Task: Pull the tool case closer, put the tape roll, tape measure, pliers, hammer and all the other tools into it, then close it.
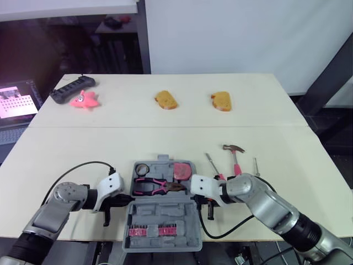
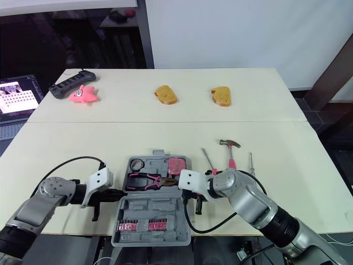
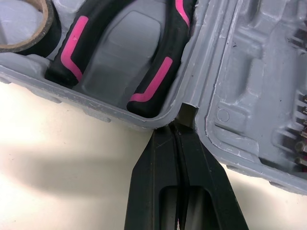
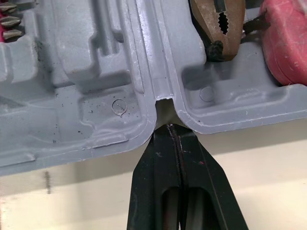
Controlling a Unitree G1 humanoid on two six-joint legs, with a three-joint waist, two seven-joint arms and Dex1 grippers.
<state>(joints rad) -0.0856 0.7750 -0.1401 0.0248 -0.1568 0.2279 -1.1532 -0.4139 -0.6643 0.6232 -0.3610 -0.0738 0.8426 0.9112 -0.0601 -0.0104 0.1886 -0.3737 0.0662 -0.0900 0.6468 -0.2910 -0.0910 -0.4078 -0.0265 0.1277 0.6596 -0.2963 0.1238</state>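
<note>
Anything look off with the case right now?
Yes: the case overhangs the table's near edge, its bit-rack half poking past it, which looks tippy. Left claw and right claw, both shut, sit at its hinge ends. Hammer lies outside, to its right.

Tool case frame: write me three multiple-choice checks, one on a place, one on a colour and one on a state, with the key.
1. Where is the hammer?
A) inside the tool case
B) on the table, to the right of the case
C) at the table's far edge

2. What colour are the grips of the pliers?
A) black and pink
B) yellow
C) blue

3. The tool case is:
A) open, both halves lying flat
B) closed and latched
C) closed, standing on edge

Key:
1 B, the hammer lies on bare table beside the case.
2 A, pink stripes run along black handles.
3 A, both moulded halves face up.
</note>
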